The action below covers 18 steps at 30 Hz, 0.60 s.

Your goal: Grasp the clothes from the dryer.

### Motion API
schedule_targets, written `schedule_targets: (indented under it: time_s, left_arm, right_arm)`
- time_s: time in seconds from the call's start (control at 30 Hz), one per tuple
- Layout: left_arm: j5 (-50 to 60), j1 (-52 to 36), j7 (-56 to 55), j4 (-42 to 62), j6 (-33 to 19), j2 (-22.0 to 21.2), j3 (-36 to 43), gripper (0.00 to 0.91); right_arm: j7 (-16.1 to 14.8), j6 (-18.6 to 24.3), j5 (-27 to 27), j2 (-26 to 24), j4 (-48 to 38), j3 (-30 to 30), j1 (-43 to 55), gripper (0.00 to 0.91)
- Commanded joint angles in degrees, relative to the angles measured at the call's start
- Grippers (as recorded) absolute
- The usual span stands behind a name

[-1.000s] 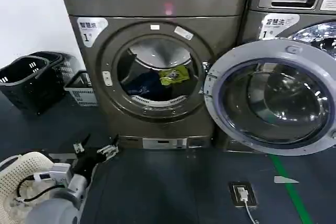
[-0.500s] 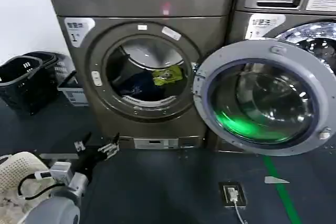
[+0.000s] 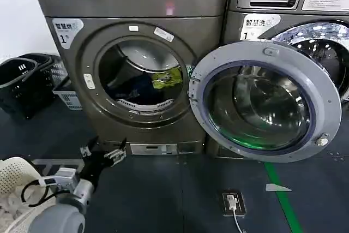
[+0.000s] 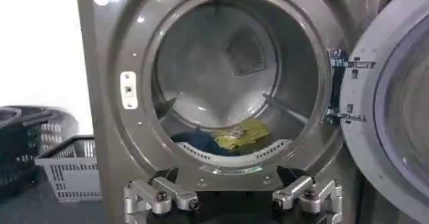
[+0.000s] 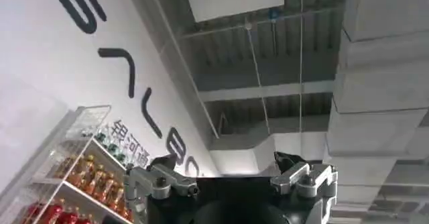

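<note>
Left hand (image 3: 103, 154) open, clothes (image 3: 155, 82) inside dryer (image 3: 131, 58)

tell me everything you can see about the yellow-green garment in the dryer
The yellow-green garment is a small, crumpled piece of soft fabric, bright yellow-green with dark print. It lies low in the drum of the dryer, toward the right of the opening, resting beside and partly on the dark navy garment. The left wrist view shows it just behind the drum's front lip. The door is swung open, and nothing grips it; the left gripper hangs open, low outside the dryer.
</note>
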Motion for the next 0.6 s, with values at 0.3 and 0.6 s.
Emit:
schedule_targets:
  time_s: [0.3,0.6]
  left_arm:
    - [0.79,-1.02,0.28,0.98,-0.33,0.55,1.15,0.907]
    - [1.18,-1.19,0.41,1.19,-0.59,0.08,1.73,0.907]
  right_arm:
    - [-0.45,2.02,1.73,0.54,0.07,0.42,-0.39,0.907]
    - [-0.64,2.45,2.69,0.82,0.12,0.84,-0.71,0.907]
